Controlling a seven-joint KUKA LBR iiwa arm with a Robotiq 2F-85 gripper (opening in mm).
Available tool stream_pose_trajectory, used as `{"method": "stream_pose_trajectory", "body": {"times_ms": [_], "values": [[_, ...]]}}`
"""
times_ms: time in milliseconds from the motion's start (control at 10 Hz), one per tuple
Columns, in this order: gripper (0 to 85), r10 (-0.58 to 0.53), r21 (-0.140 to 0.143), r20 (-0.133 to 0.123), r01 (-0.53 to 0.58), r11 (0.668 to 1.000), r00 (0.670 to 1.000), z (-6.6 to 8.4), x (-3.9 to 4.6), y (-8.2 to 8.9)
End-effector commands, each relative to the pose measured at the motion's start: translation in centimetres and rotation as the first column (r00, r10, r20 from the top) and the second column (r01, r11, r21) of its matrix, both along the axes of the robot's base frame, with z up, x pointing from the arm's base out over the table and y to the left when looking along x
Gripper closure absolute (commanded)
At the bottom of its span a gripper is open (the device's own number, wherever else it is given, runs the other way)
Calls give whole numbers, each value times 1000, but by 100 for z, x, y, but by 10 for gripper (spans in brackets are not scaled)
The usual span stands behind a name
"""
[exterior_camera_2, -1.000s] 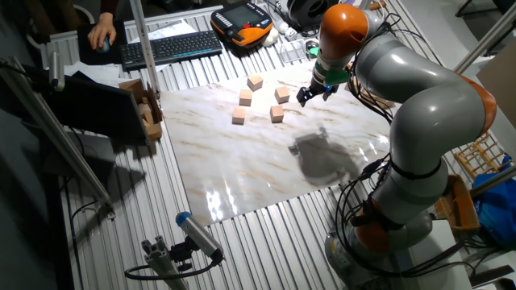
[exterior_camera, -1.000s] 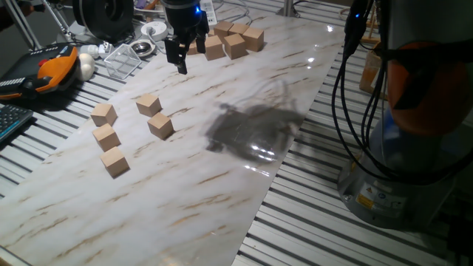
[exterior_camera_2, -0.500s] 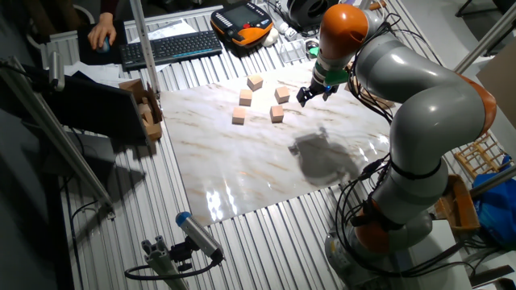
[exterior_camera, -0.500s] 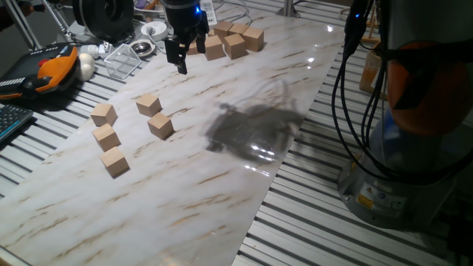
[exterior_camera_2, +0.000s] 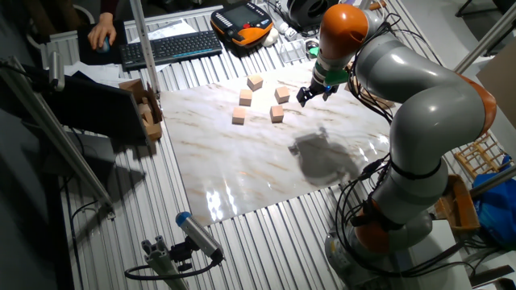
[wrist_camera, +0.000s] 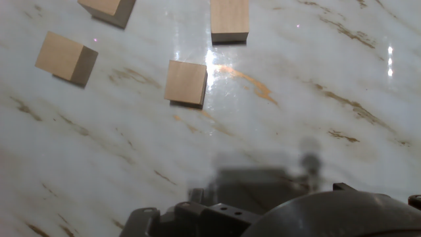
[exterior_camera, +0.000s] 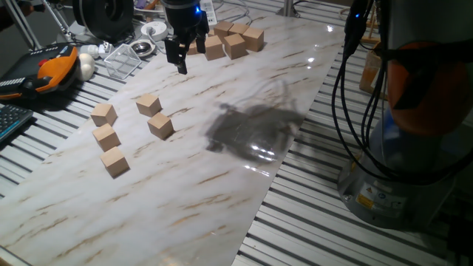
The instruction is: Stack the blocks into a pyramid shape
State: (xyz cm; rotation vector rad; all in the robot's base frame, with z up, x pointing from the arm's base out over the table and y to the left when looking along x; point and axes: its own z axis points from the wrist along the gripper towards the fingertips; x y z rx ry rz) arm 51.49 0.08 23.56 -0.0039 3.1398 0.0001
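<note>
Overhead, the gripper hangs above the marble board, empty, fingers wide apart. Five loose blocks lie scattered near its left edge; more blocks cluster at the far end, unstacked.

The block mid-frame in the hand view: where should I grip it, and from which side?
Come straight down on the block and close the tool across two opposite side faces, turned to match its slight skew. It lies flat on the slab, top face bare, with gaps all round, so either pair of sides looks free.
</note>
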Motion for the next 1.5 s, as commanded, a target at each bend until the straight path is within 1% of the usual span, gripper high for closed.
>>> {"method": "stream_pose_trajectory", "body": {"times_ms": [0,300,1400], "values": [[850,18,6,-14,-18,1000,1000,2,0,0],[850,18,3,-18,-18,1000,1000,36,1,0],[850,18,2,-12,-18,1000,1000,20,15,2]]}}
